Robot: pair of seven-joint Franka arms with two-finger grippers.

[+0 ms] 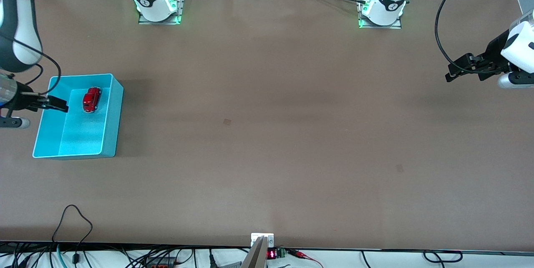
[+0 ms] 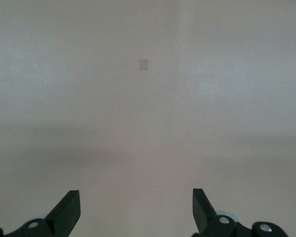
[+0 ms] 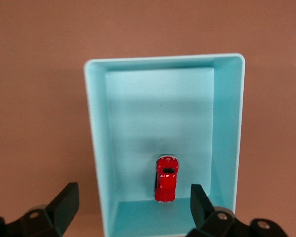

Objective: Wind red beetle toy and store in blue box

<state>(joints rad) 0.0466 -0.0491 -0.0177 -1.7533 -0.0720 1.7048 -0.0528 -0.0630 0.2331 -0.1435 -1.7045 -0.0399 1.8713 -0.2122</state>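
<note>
The red beetle toy (image 1: 91, 99) (image 3: 166, 178) lies on the floor of the blue box (image 1: 113, 134) (image 3: 96, 128), close to the wall on the side of the arm bases. My right gripper (image 1: 58, 104) (image 3: 133, 207) hangs open above that end of the box, nothing between its fingers, the toy below and apart from them. My left gripper (image 1: 452, 74) (image 2: 136, 210) waits open and empty, up over the bare table at the left arm's end.
The box stands near the table edge at the right arm's end. A small patch (image 1: 227, 122) (image 2: 143, 64) marks the brown table top. Cables (image 1: 71, 226) trail along the table edge nearest the front camera.
</note>
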